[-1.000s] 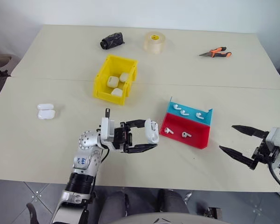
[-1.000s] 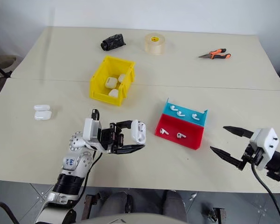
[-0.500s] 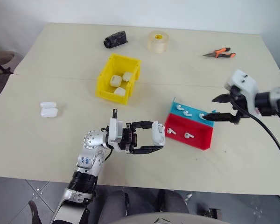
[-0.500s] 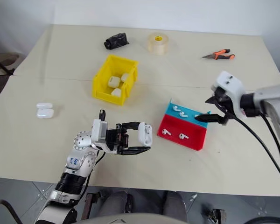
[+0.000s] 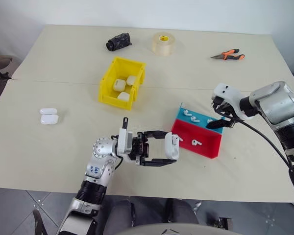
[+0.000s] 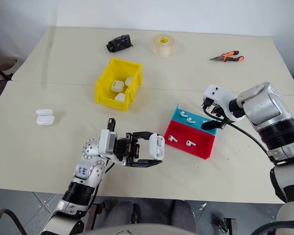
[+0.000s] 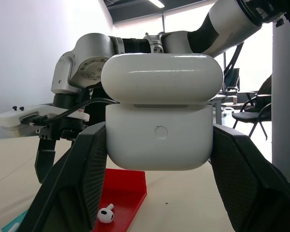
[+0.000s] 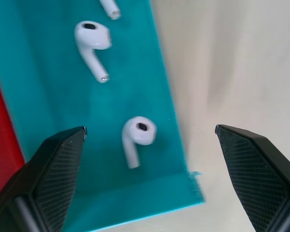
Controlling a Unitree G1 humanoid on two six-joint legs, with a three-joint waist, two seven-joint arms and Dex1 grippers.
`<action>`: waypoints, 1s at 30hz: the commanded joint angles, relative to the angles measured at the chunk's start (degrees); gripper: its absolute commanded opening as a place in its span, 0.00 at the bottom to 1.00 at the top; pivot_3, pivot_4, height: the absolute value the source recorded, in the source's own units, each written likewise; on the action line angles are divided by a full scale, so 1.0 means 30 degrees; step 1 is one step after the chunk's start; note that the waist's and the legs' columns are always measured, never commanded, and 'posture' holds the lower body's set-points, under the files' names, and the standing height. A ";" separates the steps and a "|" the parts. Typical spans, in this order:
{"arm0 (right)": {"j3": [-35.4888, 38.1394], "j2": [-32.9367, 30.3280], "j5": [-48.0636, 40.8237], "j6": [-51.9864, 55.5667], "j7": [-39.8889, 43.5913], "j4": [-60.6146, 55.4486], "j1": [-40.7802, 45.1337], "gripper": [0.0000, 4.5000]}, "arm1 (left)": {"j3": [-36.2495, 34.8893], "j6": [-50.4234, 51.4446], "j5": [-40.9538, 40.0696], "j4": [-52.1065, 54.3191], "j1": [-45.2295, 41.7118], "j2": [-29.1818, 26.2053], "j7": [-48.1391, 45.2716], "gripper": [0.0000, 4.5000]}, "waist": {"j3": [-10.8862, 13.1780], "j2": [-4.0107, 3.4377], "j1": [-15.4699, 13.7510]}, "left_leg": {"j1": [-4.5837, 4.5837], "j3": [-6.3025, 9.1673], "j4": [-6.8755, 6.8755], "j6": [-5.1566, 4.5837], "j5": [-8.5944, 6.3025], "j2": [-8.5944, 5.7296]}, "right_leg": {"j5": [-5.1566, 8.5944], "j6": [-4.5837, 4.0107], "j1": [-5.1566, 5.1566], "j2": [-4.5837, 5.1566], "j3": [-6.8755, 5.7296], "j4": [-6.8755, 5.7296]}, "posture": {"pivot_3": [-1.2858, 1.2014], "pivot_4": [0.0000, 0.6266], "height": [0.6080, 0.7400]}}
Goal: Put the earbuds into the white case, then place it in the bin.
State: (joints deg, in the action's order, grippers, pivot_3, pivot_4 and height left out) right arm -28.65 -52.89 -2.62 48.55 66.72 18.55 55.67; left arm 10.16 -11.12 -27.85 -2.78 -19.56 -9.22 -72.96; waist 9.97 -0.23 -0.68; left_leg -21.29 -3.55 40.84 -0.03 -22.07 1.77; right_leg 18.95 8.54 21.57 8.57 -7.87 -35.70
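White glossy earbud [image 8: 136,137] on teal tray section [image 8: 48,72]: centre wide-open, empty right gripper [image 8: 150,140] over stem; left gripper [image 5: 162,148] clamping white case [image 5: 172,145].

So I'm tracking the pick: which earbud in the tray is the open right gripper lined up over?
The earbud at the outer end of the tray's blue strip; it lies between the right gripper's spread fingers, while the others lie farther along or in the red part.
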 commanded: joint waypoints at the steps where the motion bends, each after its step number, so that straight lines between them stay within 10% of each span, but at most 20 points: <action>1: 0.0136 0.0197 0.0879 -0.0815 0.0398 0.0680 0.0466 0.99 | 0.0182 -0.0259 -0.0130 0.0964 0.0228 0.0115 0.0273 0.62 | 0.0000 0.0000 0.0015 | 0.0000 0.0000 0.0000 0.0000 0.0000 0.0000 | 0.0000 0.0000 0.0000 0.0000 0.0000 0.0000 | 0.52 0.24 1.00; 9: 0.0221 0.0892 0.1990 -0.1978 0.1258 0.1867 0.0559 0.48 | 0.0215 -0.0198 -0.0150 0.1145 0.0239 0.0093 0.0597 0.62 | 0.0000 -0.0001 0.0256 | 0.0004 0.0002 0.0001 0.0000 0.0000 0.0003 | 0.0000 0.0000 0.0000 0.0000 -0.0001 -0.0010 | 0.52 0.24 1.00; 30: 0.0615 0.1718 0.3033 -0.3765 0.2101 0.2216 -0.0007 0.48 | 0.0233 0.0181 -0.0338 0.1556 0.0217 -0.0014 0.0879 0.62 | -0.0001 -0.0001 0.0299 | 0.0014 0.0001 0.0002 0.0001 0.0000 0.0009 | 0.0000 -0.0001 -0.0001 -0.0002 0.0001 -0.0021 | 0.52 0.24 1.00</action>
State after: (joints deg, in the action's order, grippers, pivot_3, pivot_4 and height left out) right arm -27.27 -48.18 5.76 37.61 72.68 24.93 56.49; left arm 10.64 -10.54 -27.84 -0.63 -19.24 -9.37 -70.74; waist 9.97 -0.23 0.22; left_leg -21.25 -3.55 40.85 -0.03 -22.07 1.79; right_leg 18.95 8.54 21.57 8.56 -7.87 -35.76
